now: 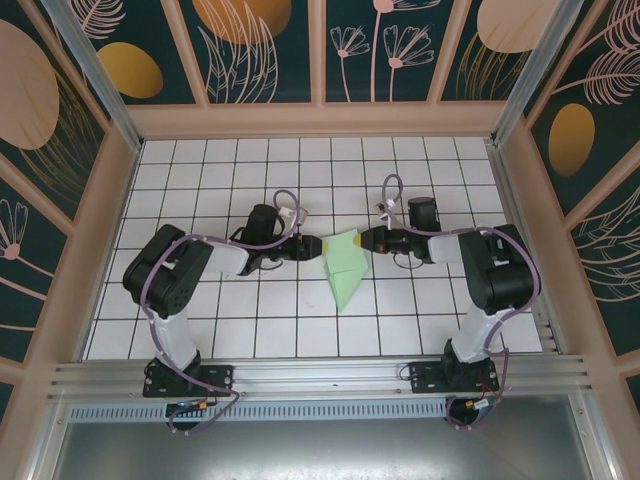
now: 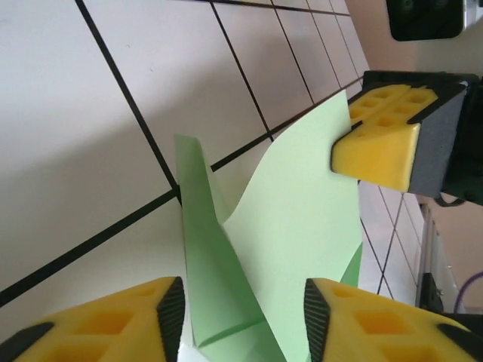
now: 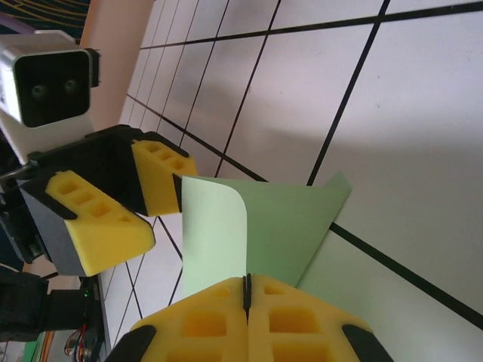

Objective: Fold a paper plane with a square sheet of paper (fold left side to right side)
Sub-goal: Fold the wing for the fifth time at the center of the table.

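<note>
Top external view: paper plane (image 1: 345,268) part-folded at centre frame, with the lengthwise fold in hand and both grippers at its upper end.

I find the right gripper (image 1: 367,240) clamped on the paper's upper edge, its jaws fully together in its own wrist view. The left gripper (image 1: 305,246) stands with jaws apart and a raised flap between its pads (image 2: 121,324); I cannot tell whether either pad touches it. I judge the left-to-right fold half made: one flap stands curled, not yet laid flat. The next move, in my assessment, calls for bringing the left half over onto the right, lining up the edges, then pressing the crease. The nose points toward lower centre of frame and rests on the white tiled table (image 1: 250,330). Open tiles lie on every side and the patterned walls stand well apart, but the two grippers sit near each other.
</note>
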### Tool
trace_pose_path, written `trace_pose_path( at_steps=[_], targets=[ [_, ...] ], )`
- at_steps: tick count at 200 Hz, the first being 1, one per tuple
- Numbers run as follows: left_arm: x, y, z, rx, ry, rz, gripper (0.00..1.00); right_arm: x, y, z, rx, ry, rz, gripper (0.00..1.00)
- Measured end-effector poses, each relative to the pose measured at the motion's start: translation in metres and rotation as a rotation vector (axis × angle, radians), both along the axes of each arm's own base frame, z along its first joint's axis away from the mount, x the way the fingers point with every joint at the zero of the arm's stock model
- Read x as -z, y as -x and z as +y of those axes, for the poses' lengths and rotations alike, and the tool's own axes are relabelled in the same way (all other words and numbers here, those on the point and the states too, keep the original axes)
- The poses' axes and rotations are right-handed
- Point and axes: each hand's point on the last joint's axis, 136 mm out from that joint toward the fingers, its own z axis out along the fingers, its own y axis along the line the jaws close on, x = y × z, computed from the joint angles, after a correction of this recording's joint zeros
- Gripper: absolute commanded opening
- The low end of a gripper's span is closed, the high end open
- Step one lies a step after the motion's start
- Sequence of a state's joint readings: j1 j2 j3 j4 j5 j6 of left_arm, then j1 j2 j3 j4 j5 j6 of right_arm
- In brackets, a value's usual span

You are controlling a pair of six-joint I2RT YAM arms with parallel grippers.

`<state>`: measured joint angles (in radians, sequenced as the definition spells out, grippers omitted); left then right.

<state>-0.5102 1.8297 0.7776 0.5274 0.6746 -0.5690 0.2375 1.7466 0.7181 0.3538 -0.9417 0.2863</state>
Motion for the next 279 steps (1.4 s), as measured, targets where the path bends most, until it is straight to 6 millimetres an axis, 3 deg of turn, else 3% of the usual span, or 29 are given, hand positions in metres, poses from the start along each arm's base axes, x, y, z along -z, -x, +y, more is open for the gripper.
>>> trace_pose_path(
  at_steps=[40,70,106,136,157,215,279],
  targets=[
    [-0.059,-0.007,0.015,-0.095,-0.115,-0.231,0.53,0.004,0.003,0.002,0.057,0.081,0.096,0.00],
    [-0.076,0.027,-0.004,-0.047,-0.226,-0.344,0.53,0.013,0.007,0.001,0.117,0.123,0.223,0.01],
    [-0.059,0.079,-0.028,0.051,-0.379,-0.380,0.54,0.005,-0.002,0.008,0.164,0.151,0.278,0.01],
    [-0.044,0.100,-0.051,0.103,-0.481,-0.392,0.57,-0.009,-0.013,0.014,0.192,0.140,0.279,0.01],
    [-0.030,0.101,-0.063,0.110,-0.561,-0.397,0.59,-0.009,-0.015,0.017,0.202,0.141,0.300,0.01],
    [0.001,0.087,-0.074,0.058,-0.750,-0.391,0.60,0.003,-0.013,0.022,0.210,0.159,0.343,0.00],
    [0.031,0.086,-0.058,0.008,-0.906,-0.356,0.45,0.007,-0.013,0.021,0.212,0.166,0.352,0.00]
  ],
)
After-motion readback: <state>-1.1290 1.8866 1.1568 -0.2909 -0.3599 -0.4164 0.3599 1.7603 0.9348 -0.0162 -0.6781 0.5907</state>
